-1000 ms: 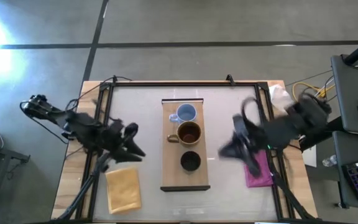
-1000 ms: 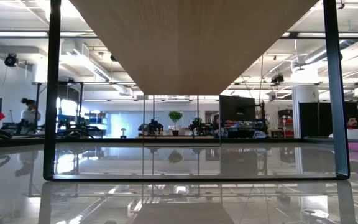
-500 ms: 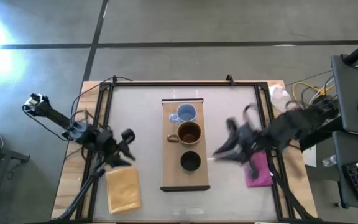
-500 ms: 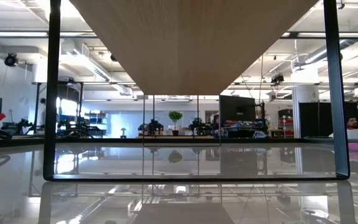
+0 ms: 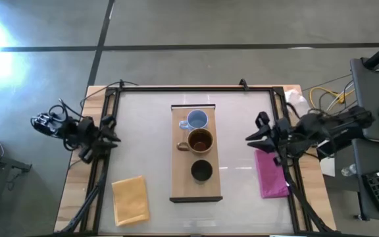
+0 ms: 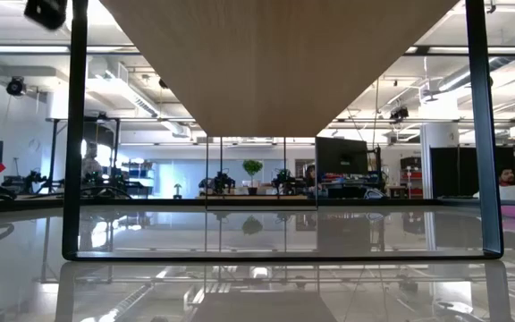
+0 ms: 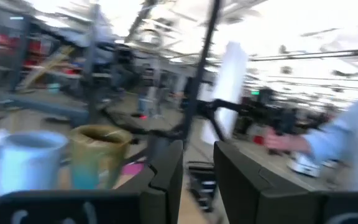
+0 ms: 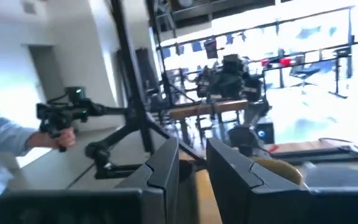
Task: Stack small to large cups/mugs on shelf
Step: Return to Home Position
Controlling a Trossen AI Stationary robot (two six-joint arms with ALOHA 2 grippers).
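The light-wood shelf (image 5: 178, 181) stands mid-table, and its underside (image 6: 275, 63) fills the top of the low view. Three vessels stand on it in a row. The light-blue mug (image 5: 197, 120) is farthest, the brown mug (image 5: 201, 140) is in the middle, and the black cup (image 5: 201, 170) is nearest. The left wrist view also shows the blue mug (image 7: 27, 165) and the brown mug (image 7: 98, 155). My left gripper (image 5: 108, 129) is at the table's left edge, part open and empty. My right gripper (image 5: 255, 131) is near the right edge, part open and empty.
A yellow cloth (image 5: 130, 201) lies near left and a magenta cloth (image 5: 270, 172) lies right, below my right arm. The shelf's dark legs (image 6: 76, 134) frame the low view. A person's sleeve (image 7: 347, 143) shows beyond the table.
Both arms have drawn back from the shelf. My left gripper has gone toward the table's left edge and a little toward the far edge. My right gripper has gone toward the right edge and down. The three vessels have stayed in place.
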